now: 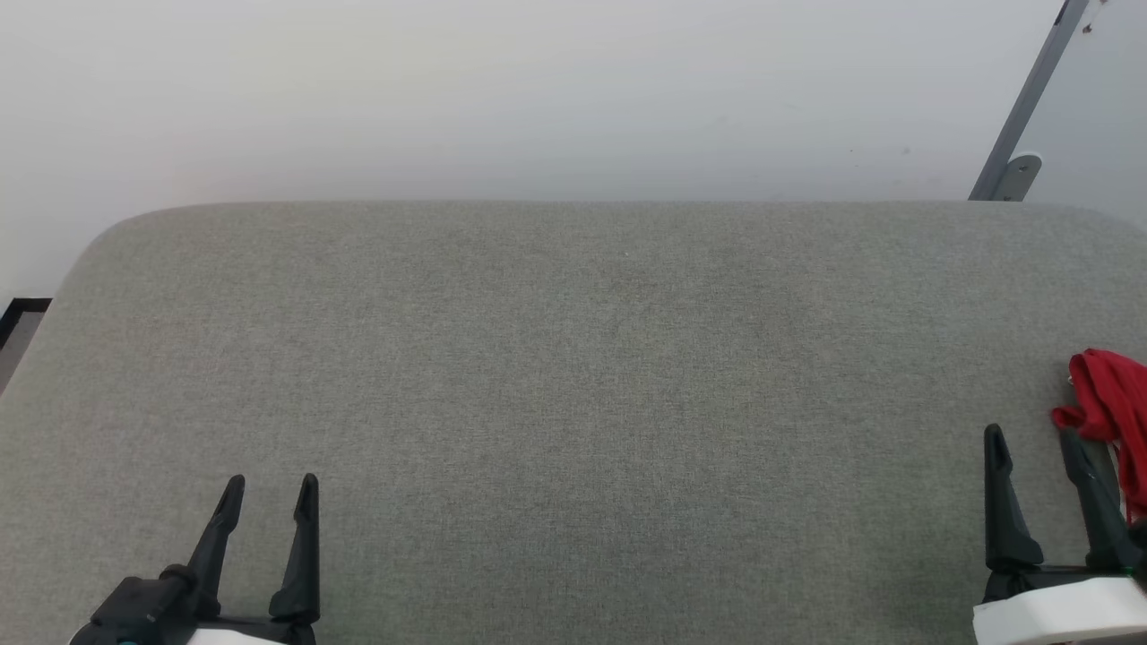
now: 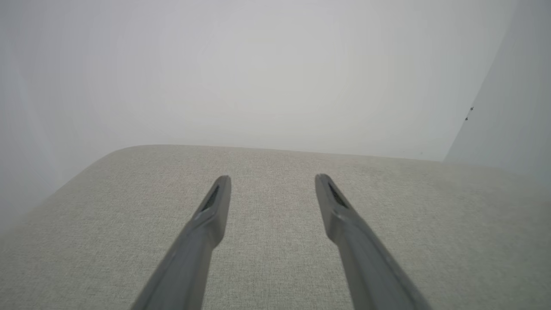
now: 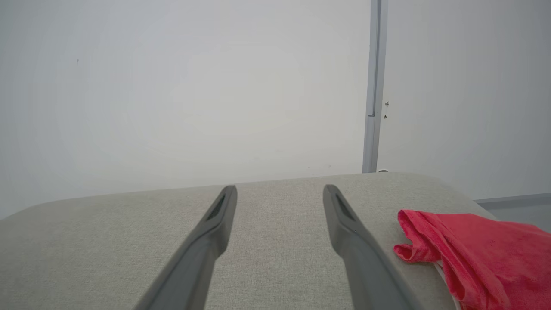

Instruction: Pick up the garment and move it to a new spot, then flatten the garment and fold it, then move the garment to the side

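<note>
Sitting bunched up at the right edge of the counter [image 1: 573,358], the red garment [image 1: 1111,403] is just beside the right claw [image 1: 1032,437], on its outer side. Right claw and left claw [image 1: 271,484] both hang over the grey counter, spread apart and holding nothing. White wall [image 1: 538,90] behind, slanted metal post [image 1: 1026,98] at back right.
</note>
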